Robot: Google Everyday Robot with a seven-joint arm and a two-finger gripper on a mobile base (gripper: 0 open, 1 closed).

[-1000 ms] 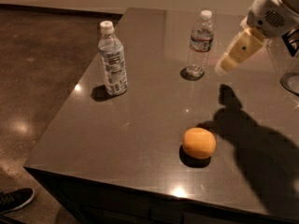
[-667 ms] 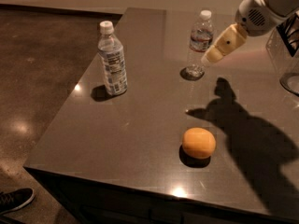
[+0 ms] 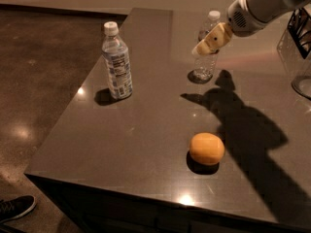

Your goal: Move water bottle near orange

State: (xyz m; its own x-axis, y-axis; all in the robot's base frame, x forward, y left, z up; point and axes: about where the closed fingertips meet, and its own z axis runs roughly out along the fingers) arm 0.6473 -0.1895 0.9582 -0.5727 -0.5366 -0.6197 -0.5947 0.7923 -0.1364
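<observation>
Arm swung in from the right over the last second. Gripper (image 3: pixel 210 41) now sits in front of the water bottle's (image 3: pixel 204 66) upper body, where a moment ago it hung clear to the right of it. The gripper is wide open; cannot tell whether it touches the plastic yet.

Water bottle: upright, far side of the table (image 3: pixel 146 130), same spot as before. Not lifted.

Orange (image 3: pixel 207 148): unmoved, near side toward the front edge, well apart from the water bottle.

Labelled bottle (image 3: pixel 117 62): upright at left, untouched, not the target.

Reading: approach nearly finished, grasp not confirmed, carry not begun. Next need is likely a firm hold on the body. A light, tall bottle may tip if nudged from the side before it is held.
</observation>
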